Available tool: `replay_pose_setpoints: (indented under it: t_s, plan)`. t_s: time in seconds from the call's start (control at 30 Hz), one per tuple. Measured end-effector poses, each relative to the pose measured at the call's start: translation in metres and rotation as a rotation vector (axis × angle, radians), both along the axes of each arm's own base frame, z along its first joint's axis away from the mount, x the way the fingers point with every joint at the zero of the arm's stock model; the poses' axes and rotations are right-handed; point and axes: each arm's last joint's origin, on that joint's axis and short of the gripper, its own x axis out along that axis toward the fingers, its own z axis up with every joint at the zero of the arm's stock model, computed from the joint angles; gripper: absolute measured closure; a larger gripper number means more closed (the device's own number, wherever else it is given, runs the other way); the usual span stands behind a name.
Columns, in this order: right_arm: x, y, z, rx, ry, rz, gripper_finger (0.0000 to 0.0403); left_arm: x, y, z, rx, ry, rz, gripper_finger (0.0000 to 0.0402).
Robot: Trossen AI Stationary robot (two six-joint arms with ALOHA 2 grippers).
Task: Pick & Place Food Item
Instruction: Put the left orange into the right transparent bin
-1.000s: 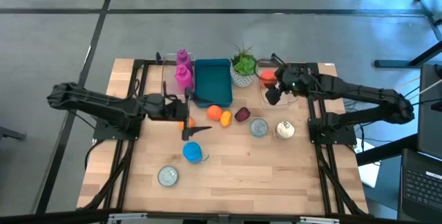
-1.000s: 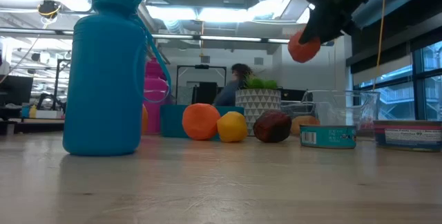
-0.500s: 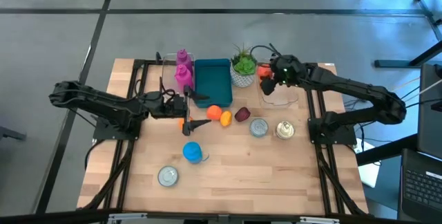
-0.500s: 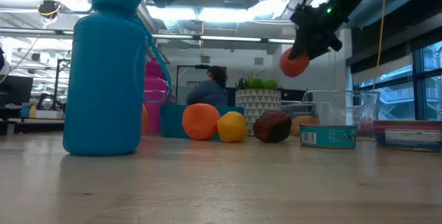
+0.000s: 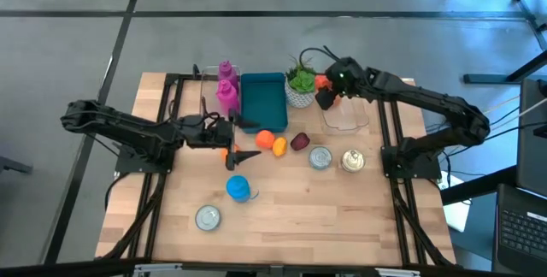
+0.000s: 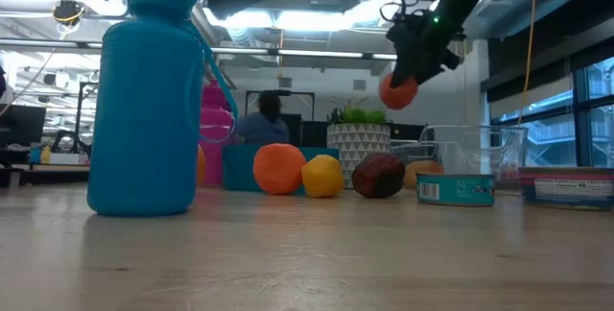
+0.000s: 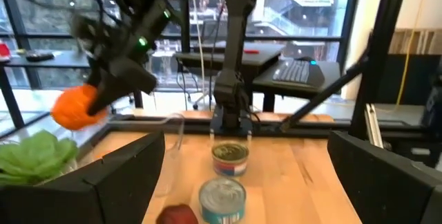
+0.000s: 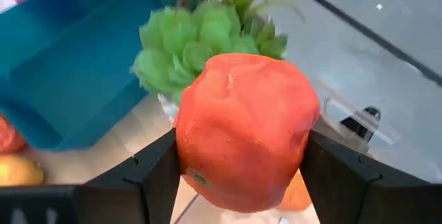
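Note:
A red-orange tomato-like food item point(image 8: 242, 131) is in my right gripper point(image 5: 324, 93), in the air beside the potted green plant point(image 5: 301, 80) and next to the clear container point(image 5: 346, 114). The low view shows the food item point(image 6: 397, 90) high above the table. My left gripper point(image 5: 242, 139) is open and sits high above mid-table. It is just left of an orange fruit point(image 5: 266, 138), a yellow fruit point(image 5: 279, 146) and a dark red one point(image 5: 300, 142), and touches none of them. A teal bin point(image 5: 263, 97) stands left of the plant. My right gripper pinches the food item between its two fingers, one finger point(image 8: 148, 182) on each opposite side point(image 8: 190, 148). The fingers slant down from above and from the table's right. The item is lifted clear, well above the table.
A blue bottle point(image 5: 238, 188) and a can point(image 5: 208, 217) stand near the front. Two more cans point(image 5: 320, 157) point(image 5: 353, 161) sit right of the fruits. Pink bottles point(image 5: 226, 89) stand left of the bin. A person shows in the room behind.
My right gripper has carried the food item toward the table's left and far edge, from above the clear container to beside the plant, staying shut on it. The person in the room behind has walked leftward.

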Motion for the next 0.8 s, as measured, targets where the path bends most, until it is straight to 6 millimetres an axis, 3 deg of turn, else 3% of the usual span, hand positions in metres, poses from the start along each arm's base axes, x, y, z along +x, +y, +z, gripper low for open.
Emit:
replay_pose_setpoints:
  t_s: [0.17,0.37,0.8]
  plan:
    - [-0.001,-0.009,-0.004,0.005,0.093,-0.036,0.0151,0.0,-0.003,-0.003,-0.017,0.026,-0.017,0.0008]
    - [-0.017,-0.015,-0.027,0.046,0.388,-0.139,0.0151,0.0,-0.005,-0.004,-0.022,0.037,-0.023,0.0008]
    - [-0.012,-0.047,-0.067,0.082,0.551,-0.192,0.0151,0.002,-0.005,-0.006,-0.022,0.047,-0.022,0.0008]
